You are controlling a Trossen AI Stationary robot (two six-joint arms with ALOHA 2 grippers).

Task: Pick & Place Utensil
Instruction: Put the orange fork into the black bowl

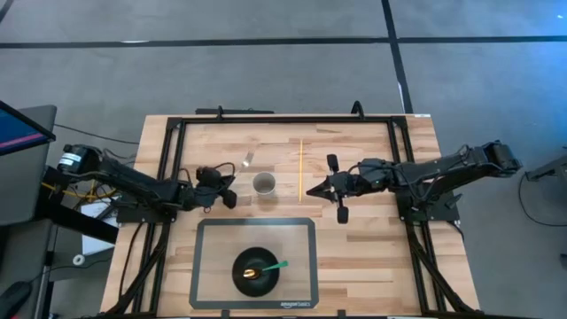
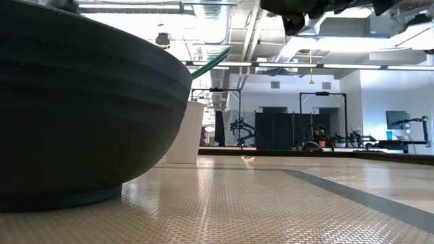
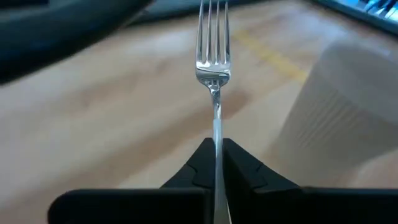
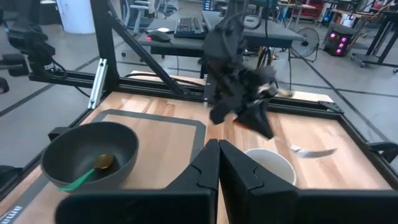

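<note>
pale wooden table in a black metal frame, seen from above, with a grey-bordered rectangular mat near its front edge; on the mat, a round black bowl holding a green-handled utensil with a gold tip; behind the mat, a white ribbed paper cup standing upright on the wood; left gripper low just beside the cup, fingers pinched tight on the handle of a silver metal fork, tines pointing forward over the bare wood; right gripper held on the cup's other side, fingers closed together on nothing; thin yellow strip lying on the tabletop between it and the cup
</note>
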